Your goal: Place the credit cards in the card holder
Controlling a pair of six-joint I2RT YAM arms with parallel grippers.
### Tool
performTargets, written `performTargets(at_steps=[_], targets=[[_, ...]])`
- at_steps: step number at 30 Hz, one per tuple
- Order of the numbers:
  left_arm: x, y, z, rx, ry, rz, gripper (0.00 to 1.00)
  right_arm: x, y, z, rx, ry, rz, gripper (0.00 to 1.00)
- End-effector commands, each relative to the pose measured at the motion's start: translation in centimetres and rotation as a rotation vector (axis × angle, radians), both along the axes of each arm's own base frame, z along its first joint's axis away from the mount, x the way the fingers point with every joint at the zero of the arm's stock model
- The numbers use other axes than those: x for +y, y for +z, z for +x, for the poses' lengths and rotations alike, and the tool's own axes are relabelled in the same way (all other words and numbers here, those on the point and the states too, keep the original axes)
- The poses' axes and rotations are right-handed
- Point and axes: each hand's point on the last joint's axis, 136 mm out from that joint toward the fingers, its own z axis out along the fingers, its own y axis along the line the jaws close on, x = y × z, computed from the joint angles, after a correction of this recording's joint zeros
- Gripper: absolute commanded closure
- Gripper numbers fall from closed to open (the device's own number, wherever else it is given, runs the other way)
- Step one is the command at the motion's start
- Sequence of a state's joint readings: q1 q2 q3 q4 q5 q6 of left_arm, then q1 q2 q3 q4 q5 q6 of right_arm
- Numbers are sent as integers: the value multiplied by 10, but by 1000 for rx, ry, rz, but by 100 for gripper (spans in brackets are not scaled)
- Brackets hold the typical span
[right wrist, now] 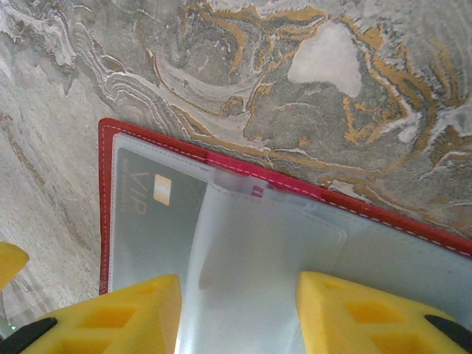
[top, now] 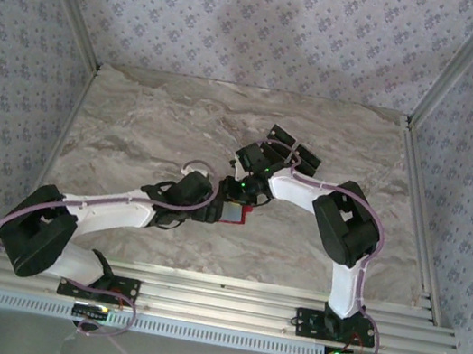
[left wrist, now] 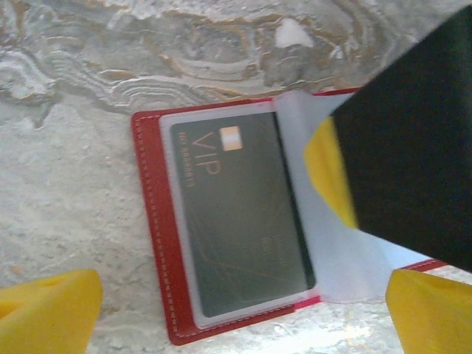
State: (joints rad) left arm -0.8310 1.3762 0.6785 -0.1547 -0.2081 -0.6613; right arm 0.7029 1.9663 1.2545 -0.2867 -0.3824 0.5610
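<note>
**A:** Where is the wallet (left wrist: 151,221)?

**B:** It lies open and flat on the marble table (left wrist: 66,184), about the middle, where the two arms meet. The cover is red, with clear sleeves inside.

**A:** Is any card in it?

**B:** One dark card (left wrist: 236,221) marked VIP sits in a clear sleeve against the cover. A few loose cards (top: 283,138), black and flat, lie farther back on the table.

**A:** And the left gripper (left wrist: 240,310)?

**B:** It is spread wide and holds nothing. It hovers over the wallet, one yellow fingertip (left wrist: 48,313) off each side.

**A:** The right gripper (right wrist: 240,295)?

**B:** About half apart, low over the wallet, with a loose clear leaf (right wrist: 265,258) running between its fingers. One yellow pad (left wrist: 328,177) is against that leaf, but whether it presses down I cannot tell. Nothing looks clamped.
</note>
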Motion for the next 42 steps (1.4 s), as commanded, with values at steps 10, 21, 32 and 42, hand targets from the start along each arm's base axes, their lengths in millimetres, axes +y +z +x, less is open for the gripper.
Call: performTargets(at_steps=[10,21,32,42], targets=[[-19,-7,13,-36,-25,45,1,-4,-22,-12,65,0,-39,52],[8,-36,11,3,75,174,1,-4,-8,-7,48,-10,-10,52],[13,-46,6,18,96,175,1,-19,20,-2,1,-79,28,50],[14,-47,5,20,96,175,1,-19,3,-14,50,-96,30,50]])
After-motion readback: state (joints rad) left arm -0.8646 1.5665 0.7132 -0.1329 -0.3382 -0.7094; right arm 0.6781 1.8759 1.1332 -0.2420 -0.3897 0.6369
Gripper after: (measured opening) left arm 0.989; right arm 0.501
